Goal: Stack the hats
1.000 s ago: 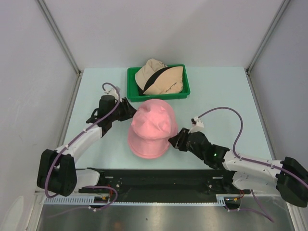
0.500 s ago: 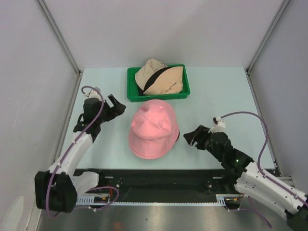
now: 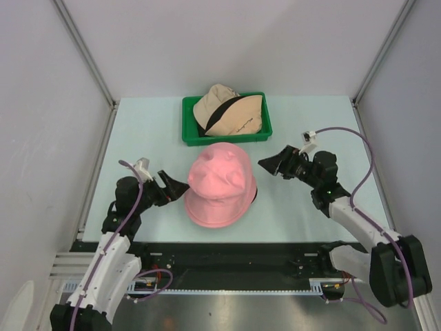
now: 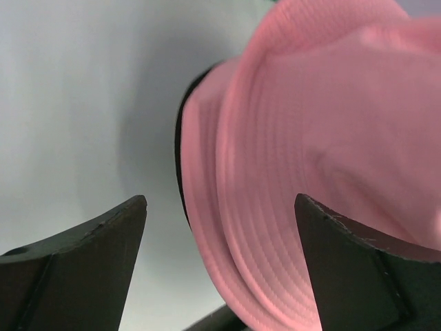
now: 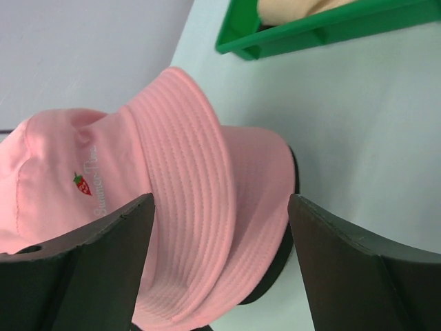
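Though neither arm holds anything, the overhead view puts the work midway: the pink hat (image 3: 219,186) sits crown-up at the middle of the table (image 3: 310,124), over what looks like a black hat (image 3: 254,196), which shows only as a dark sliver under its right brim. A beige hat (image 3: 231,114) with a black strip across it lies in the green tray (image 3: 227,138) just behind. The left gripper (image 3: 177,187) hangs just beside the pink brim's left edge and the right gripper (image 3: 270,165) near its right side, both spread wide with nothing between the jaws. From the left wrist, the jaws stand well apart, with the blurred pink brim beyond them and a black rim peeping out beneath it. From the right wrist, the same open stance frames brim and crown, where a small red strawberry (image 5: 81,183) is embroidered beside pale cursive lettering (image 5: 98,185) that may read "Summer Time", though it is too fine to be sure. By my reading the pink hat is still being adjusted and the beige one comes later. An arm must then reach into the tray, pinch the soft fabric, lift it clear of the rim and lower it centred on the pink crown.
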### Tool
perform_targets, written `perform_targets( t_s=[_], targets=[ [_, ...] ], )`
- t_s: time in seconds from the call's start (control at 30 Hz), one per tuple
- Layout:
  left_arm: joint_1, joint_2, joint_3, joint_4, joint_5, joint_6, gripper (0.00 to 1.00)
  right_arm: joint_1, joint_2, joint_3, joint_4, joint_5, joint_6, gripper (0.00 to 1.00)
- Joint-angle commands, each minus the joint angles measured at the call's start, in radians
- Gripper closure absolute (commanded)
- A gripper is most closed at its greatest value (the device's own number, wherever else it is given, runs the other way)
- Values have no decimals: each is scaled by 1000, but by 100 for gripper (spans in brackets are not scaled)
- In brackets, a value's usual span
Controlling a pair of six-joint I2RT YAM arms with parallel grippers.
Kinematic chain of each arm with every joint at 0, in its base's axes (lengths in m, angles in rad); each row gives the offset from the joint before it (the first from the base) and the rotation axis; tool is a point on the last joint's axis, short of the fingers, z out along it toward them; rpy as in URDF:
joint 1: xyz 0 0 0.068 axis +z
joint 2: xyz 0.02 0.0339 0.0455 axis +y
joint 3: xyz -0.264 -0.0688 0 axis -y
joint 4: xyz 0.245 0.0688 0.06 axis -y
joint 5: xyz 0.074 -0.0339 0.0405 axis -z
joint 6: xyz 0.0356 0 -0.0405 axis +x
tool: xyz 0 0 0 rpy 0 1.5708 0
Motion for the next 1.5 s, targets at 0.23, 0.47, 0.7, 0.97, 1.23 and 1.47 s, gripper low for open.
perform_targets(
  t_s=[0.23,0.47,0.7,0.97,1.23,1.47],
  targets=[
    [1,-115,-155,53,240,-151,10,19,284,85,475,-281,-20,16],
    [1,-148,-213,150,266,-224,15,32,435,86,694,-365,43,16],
    [1,-145,-243,223,274,-269,20,58,507,97,757,-379,54,16],
    [1,-119,-256,312,225,-307,39,76,524,85,786,-398,88,55],
    [1,15,-240,449,206,-318,62,105,460,3,604,-304,14,95],
    [1,121,-204,506,190,-289,77,167,348,14,217,-76,-133,100]
  ],
)
